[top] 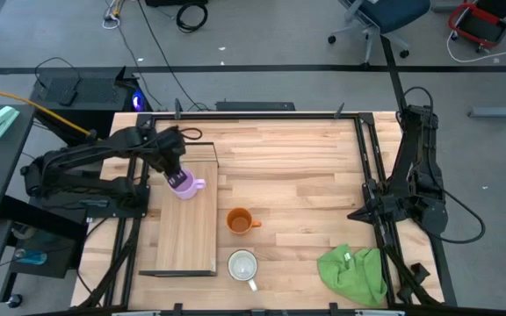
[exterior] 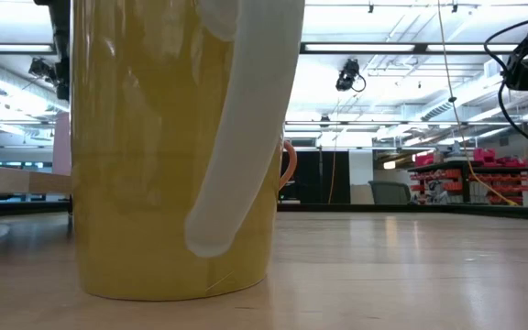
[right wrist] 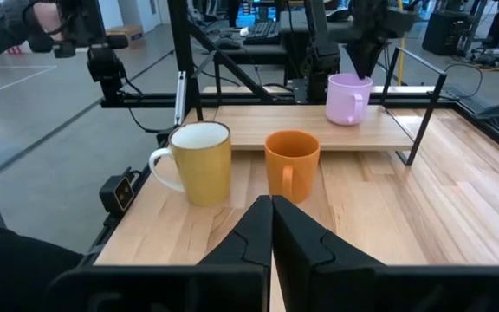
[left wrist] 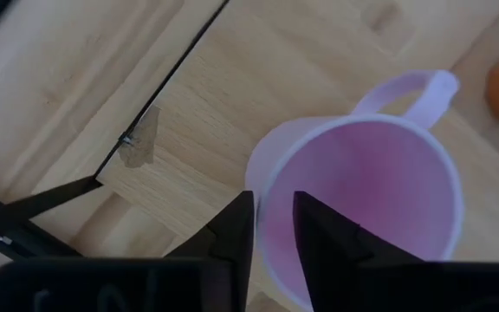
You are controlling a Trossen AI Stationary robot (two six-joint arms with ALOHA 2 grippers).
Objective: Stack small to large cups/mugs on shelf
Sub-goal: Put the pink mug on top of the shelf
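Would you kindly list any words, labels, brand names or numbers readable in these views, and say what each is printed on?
None can be read.
Light purple mug, orange mug, yellow-sided white-rimmed mug: all plain.
Light-wood shelf board: no markings.
Boxes and bins in the room behind: any print is too small or blurred to read.

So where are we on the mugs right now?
Done: the purple mug stands upright on the shelf. In hand: the left tool straddles that mug's rim, fingers slightly apart, so it looks like a release. Left: the orange mug and the white mug sit on the table beside the shelf. The right tool waits shut at the table's right side.
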